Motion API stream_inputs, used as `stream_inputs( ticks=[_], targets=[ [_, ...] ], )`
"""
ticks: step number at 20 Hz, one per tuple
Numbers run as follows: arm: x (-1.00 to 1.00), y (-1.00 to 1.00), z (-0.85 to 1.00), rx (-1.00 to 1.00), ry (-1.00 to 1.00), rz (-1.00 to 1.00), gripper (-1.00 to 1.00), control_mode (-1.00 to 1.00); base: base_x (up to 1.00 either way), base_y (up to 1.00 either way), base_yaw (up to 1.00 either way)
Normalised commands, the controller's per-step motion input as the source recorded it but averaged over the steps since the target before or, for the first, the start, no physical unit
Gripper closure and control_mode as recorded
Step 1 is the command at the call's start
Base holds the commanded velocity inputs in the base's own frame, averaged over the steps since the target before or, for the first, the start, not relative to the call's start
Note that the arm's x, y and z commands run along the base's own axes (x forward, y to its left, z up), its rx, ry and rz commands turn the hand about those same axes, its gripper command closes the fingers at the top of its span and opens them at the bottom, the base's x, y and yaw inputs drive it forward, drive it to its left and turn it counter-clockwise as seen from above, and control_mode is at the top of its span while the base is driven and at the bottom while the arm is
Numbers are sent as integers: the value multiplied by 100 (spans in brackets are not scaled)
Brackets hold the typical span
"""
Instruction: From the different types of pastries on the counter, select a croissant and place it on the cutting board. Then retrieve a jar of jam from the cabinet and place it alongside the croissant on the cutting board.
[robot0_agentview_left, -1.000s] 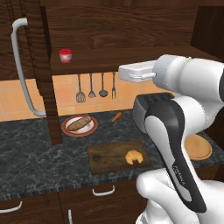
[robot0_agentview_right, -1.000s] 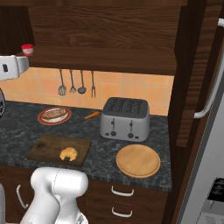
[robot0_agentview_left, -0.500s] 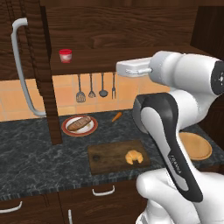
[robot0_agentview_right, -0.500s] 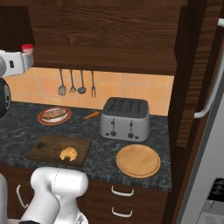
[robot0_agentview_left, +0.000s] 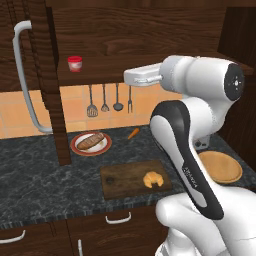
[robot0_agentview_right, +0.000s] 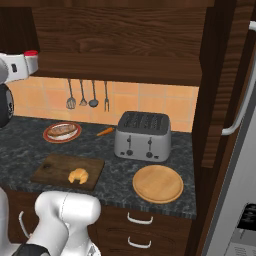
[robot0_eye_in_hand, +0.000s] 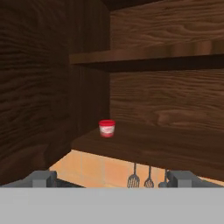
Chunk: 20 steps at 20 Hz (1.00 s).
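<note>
The jar of jam (robot0_eye_in_hand: 106, 128), red-lidded with a pale band, stands alone on the cabinet shelf (robot0_eye_in_hand: 144, 146). My gripper (robot0_eye_in_hand: 113, 177) is open and empty, its fingertips (robot0_eye_in_hand: 43, 177) wide apart, level with the jar and well short of it. From the left base, the gripper (robot0_agentview_left: 128, 78) hangs to the right of the jar (robot0_agentview_left: 75, 63), in front of the shelf. The golden croissant (robot0_agentview_left: 152, 179) lies on the dark cutting board (robot0_agentview_left: 120, 182) on the counter (robot0_agentview_left: 40, 185). A brown loaf-shaped roll (robot0_agentview_left: 90, 141) rests on a plate.
The open cabinet door with its curved grey handle (robot0_agentview_left: 24, 80) stands left of the shelf. Utensils (robot0_agentview_left: 104, 97) hang under it. A thin orange stick (robot0_agentview_left: 133, 133), a toaster (robot0_agentview_right: 144, 135) and a round wooden disc (robot0_agentview_right: 158, 183) are on the counter.
The hand has moved left and slightly up along the shelf front, closer to the jar. The gripper stays open; the croissant and jar have not moved.
</note>
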Motion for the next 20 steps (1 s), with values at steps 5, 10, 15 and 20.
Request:
stream_inputs(
  ticks=[5,10,15,20],
  targets=[
    [17,0,0,-1,0,1,-100,-100,0,0,0],
    [12,3,-19,0,0,0,-100,-100,0,0,0],
    [35,1,-3,0,0,0,-100,-100,0,0,0],
    [36,18,0,0,0,0,-100,-100,0,0,0]
  ],
)
